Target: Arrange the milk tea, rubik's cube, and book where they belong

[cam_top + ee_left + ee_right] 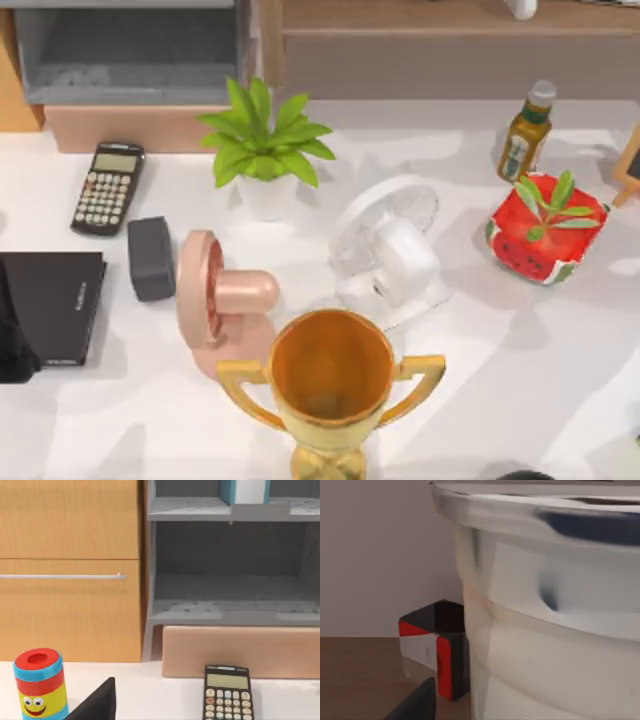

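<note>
The milk tea (550, 630), a pale translucent cup, stands on a brown wooden shelf right in front of my right gripper (472, 711). Just behind the cup, on the same shelf, sits the rubik's cube (436, 645), showing black, red and white faces. The book (245, 490), teal with white page edges, stands upright on the upper level of the grey shelf unit (230, 612). My left gripper (160, 712) is open and holds nothing; one dark finger (95, 702) shows. It hangs low over the table's left side, facing the shelf unit.
On the table are a calculator (108, 187), a flat black folder (55, 305), a dark grey box (151, 258), a pink fan (215, 295), a white fan (390, 250), a gold trophy (330, 385), a potted plant (263, 145), a bottle (526, 130) and a watermelon planter (547, 228). A smiley-faced tin (40, 685) stands by the wooden cabinet.
</note>
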`<state>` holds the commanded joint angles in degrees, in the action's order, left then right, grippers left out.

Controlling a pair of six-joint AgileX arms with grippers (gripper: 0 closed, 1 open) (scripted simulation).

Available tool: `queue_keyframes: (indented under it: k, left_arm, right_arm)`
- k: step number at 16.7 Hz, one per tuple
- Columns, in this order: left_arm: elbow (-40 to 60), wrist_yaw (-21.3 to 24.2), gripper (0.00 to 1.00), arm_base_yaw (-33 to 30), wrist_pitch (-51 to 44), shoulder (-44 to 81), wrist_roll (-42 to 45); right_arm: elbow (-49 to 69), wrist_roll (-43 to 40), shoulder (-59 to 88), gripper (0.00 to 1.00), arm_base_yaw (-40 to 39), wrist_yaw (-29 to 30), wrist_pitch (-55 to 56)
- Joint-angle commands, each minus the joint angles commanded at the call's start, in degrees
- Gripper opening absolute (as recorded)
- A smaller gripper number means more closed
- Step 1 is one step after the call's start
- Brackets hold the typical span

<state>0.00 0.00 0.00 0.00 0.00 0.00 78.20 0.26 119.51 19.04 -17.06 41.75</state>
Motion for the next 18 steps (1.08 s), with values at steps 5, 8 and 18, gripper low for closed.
queue_keyframes:
  k: [5, 8, 18]
  left_arm:
    - [0.0, 0.0, 1.0, 0.0, 0.0, 0.0, 0.0]
    - [0.0, 0.0, 1.0, 0.0, 0.0, 0.0, 0.0]
    - [0.0, 0.0, 1.0, 0.0, 0.0, 0.0, 0.0]
  right_arm:
    - [3.7, 0.0, 2.4, 1.0, -0.1, 0.5, -1.4]
    - [3.7, 0.0, 2.4, 0.92, -0.1, 0.5, -1.4]
    - [3.7, 0.0, 2.4, 0.17, -0.1, 0.5, -1.4]
